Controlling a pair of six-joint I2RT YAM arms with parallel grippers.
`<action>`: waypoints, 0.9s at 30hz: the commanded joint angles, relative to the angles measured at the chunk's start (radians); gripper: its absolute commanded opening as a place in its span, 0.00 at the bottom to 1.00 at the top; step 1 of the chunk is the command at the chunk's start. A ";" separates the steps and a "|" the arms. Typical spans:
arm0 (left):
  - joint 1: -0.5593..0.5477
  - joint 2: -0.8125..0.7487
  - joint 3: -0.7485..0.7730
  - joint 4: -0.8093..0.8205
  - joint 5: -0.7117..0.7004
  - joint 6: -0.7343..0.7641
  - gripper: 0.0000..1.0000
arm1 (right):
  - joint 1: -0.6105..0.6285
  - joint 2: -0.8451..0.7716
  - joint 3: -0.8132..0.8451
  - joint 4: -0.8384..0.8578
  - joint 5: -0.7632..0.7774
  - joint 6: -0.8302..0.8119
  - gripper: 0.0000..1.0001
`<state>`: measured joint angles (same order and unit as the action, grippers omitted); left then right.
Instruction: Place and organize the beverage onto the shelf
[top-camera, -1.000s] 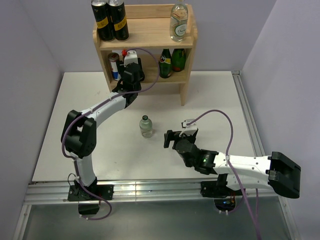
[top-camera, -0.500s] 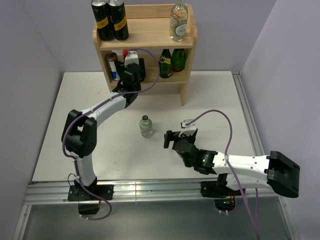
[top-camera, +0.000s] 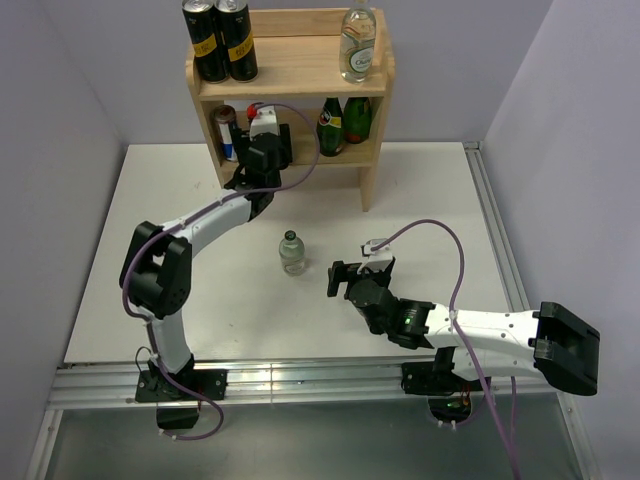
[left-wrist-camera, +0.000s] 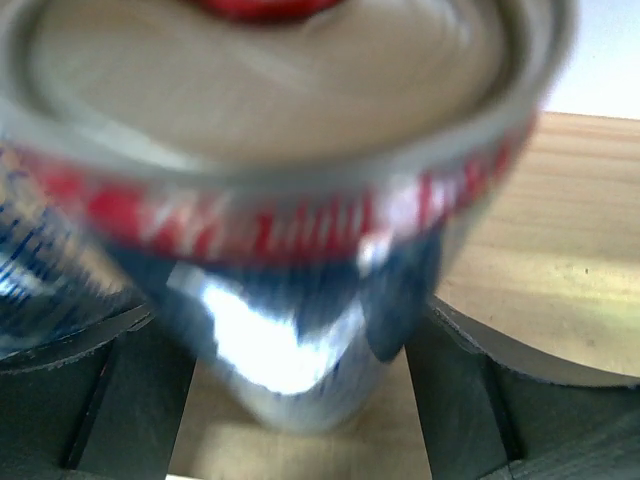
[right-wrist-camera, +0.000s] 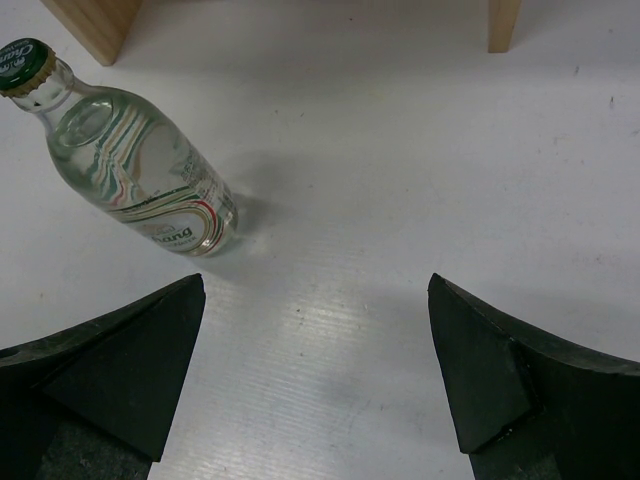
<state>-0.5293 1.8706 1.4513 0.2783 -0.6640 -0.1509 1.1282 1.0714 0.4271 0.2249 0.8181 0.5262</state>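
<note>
Shelf (top-camera: 300, 58) is partly stocked; your left tool (left-wrist-camera: 290, 325) opens around a can (left-wrist-camera: 300, 250) at its middle tier. One glass bottle (right-wrist-camera: 150, 170) waits before your open, empty right tool (right-wrist-camera: 315, 290).

The overhead view is bright, even and sharp, with only faint shadows on the white tabletop (top-camera: 430, 200). The left wrist view is badly blurred: the red, blue and silver drinks can (left-wrist-camera: 290, 300) fills it out of focus, a white glare patch on its side. The right wrist view is crisp, the clear glass bottle with a green cap (right-wrist-camera: 140, 175) casting a soft shadow to its right.
</note>
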 joint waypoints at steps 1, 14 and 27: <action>-0.024 -0.088 -0.025 0.019 -0.026 0.008 0.84 | 0.004 0.005 0.035 0.036 0.012 -0.006 0.99; -0.074 -0.172 -0.137 -0.002 -0.095 -0.021 0.99 | 0.005 -0.018 0.025 0.018 0.038 -0.003 1.00; -0.119 -0.438 -0.459 -0.024 -0.062 -0.142 0.99 | 0.042 0.033 0.050 0.066 -0.051 -0.012 1.00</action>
<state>-0.6228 1.5143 1.0431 0.2523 -0.7307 -0.2398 1.1393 1.0760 0.4274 0.2291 0.8021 0.5266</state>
